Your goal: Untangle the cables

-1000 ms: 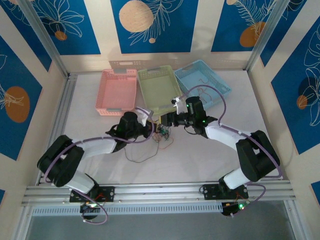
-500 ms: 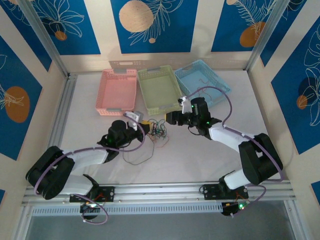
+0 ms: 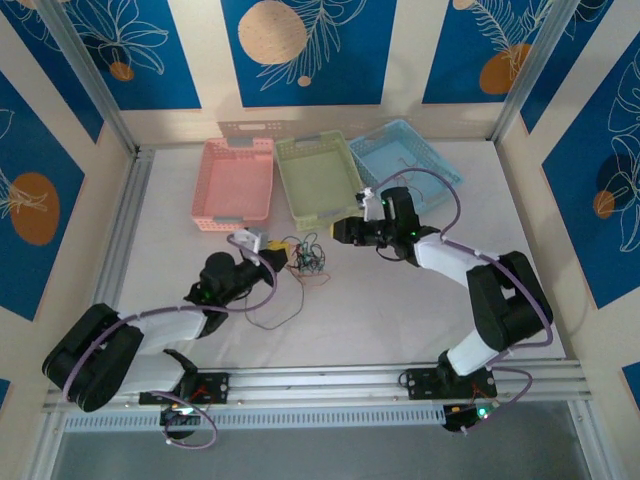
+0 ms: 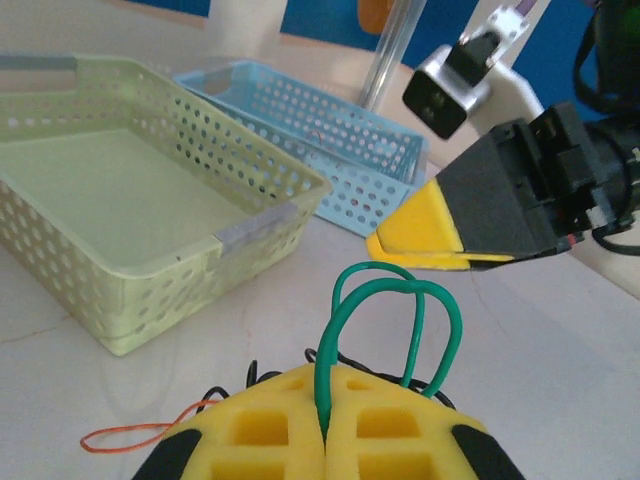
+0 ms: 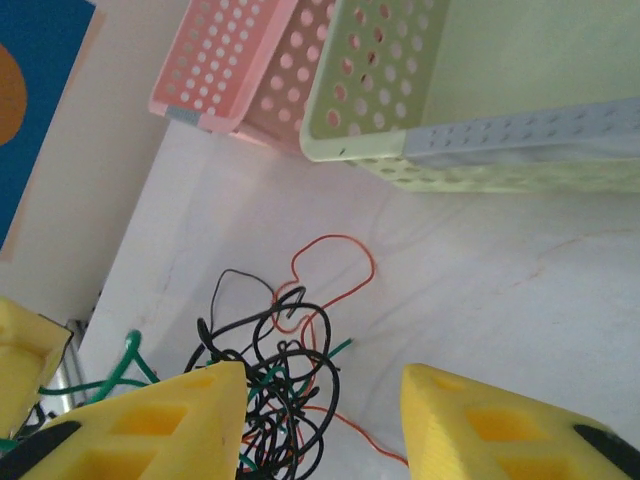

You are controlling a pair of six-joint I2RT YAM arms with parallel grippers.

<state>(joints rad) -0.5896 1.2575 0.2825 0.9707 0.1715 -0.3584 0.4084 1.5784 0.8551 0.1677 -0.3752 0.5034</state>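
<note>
little done: left gripper clenched on a green cable, right gripper spread, tangle just ahead of its fingers (all one clump).

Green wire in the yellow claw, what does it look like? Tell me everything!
The green wire is thin, smooth and looks plastic-coated. The left claw has its yellow pads shut on it, pinching it low down. Above the pads it arches up in overlapping loops, touching nothing else there. Its ends are hidden.
</note>
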